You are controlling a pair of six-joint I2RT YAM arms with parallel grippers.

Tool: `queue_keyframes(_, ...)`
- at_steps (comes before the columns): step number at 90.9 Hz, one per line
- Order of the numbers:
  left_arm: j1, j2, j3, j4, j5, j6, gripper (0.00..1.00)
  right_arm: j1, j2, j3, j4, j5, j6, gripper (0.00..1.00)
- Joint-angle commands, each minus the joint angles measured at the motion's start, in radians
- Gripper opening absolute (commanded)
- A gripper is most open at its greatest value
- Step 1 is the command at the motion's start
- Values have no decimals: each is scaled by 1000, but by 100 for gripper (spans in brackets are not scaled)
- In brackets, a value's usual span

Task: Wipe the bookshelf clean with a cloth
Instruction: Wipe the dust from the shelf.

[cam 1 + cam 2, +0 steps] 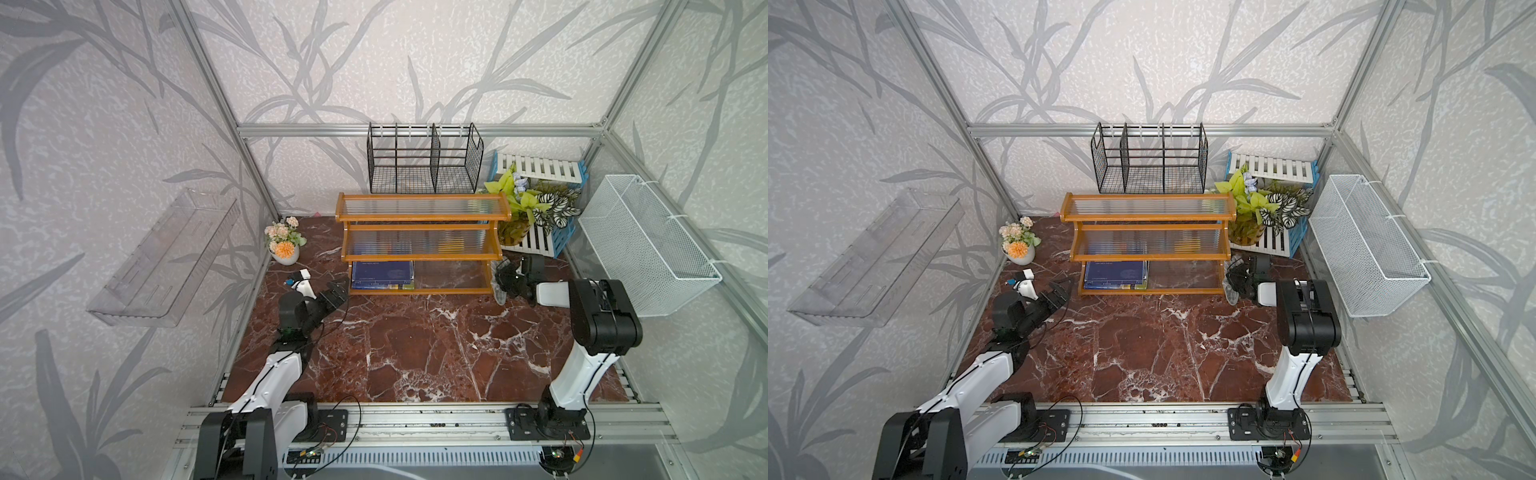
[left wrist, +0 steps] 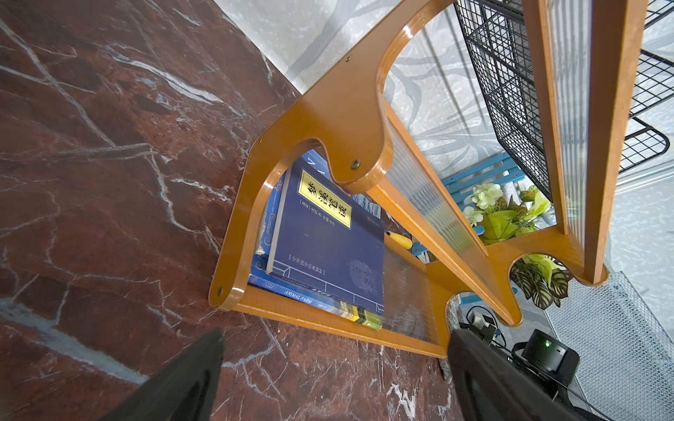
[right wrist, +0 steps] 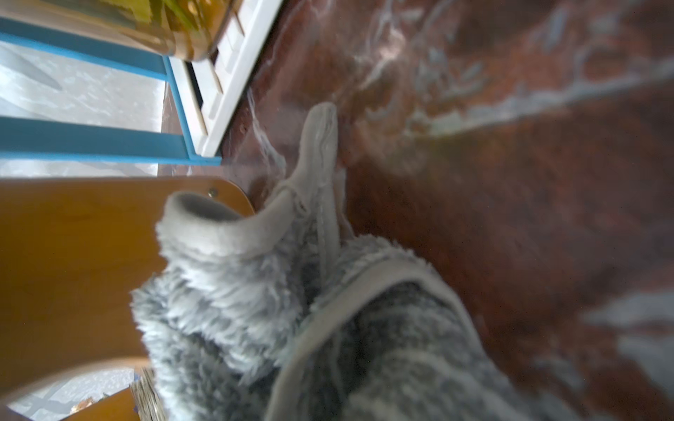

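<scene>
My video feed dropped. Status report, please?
Left end effector open, empty. Right end effector shut on cloth, at bookshelf right end. Books on bottom tier.

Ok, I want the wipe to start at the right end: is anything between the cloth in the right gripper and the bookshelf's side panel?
Nothing visible does. The cloth, held in the shut right gripper, hangs right beside the bookshelf's end panel; contact cannot be told. The potted plant stands farther back, off that path.
</scene>
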Motion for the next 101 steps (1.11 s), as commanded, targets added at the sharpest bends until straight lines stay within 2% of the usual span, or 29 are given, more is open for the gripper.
queue_keyframes(1,-5,-25,24,8,-4,5,100,3,-22,-60,-27,-70,-4,0)
queue_keyframes(14,-6,-32,22,6,-6,3,100,-24,-18,-44,-1,-101,-4,0)
queue_keyframes(33,-8,-39,28,-2,-4,2,100,-83,2,89,47,-167,-6,0)
queue_keyframes(47,-9,-41,28,0,-4,-2,100,-88,4,169,137,-239,23,0)
queue_keyframes(60,-11,-48,27,-8,-9,-2,100,-88,17,166,340,-327,125,0)
queue_keyframes(81,-12,-60,25,-18,-8,2,100,-91,-54,128,354,-361,162,0)
queue_keyframes(101,-12,-63,24,-22,-9,6,100,-118,-138,74,451,-442,285,0)
